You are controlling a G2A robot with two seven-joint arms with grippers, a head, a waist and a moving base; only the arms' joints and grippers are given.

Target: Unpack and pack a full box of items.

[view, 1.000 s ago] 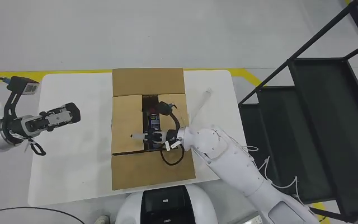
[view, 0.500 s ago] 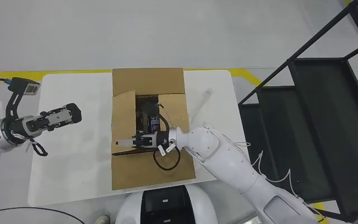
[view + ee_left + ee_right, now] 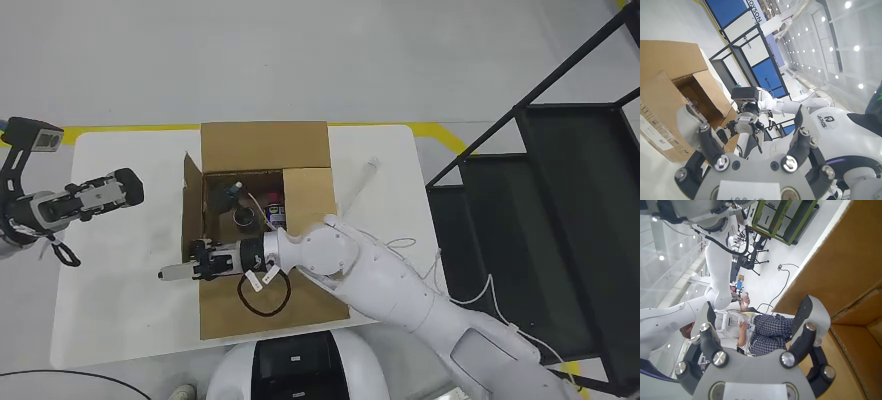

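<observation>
While box [image 3: 265, 150] on desk [image 3: 120, 300] holds bottles [image 3: 277, 210], unpacking seems barely begun, repacking all ahead. Right jaws by side flap [image 3: 190, 195], left jaws well aside: both spread, empty.

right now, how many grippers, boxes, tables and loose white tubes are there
grippers: 2, left gripper and right gripper
cardboard box: 1
table: 1
white tube: 1
total: 5
</observation>
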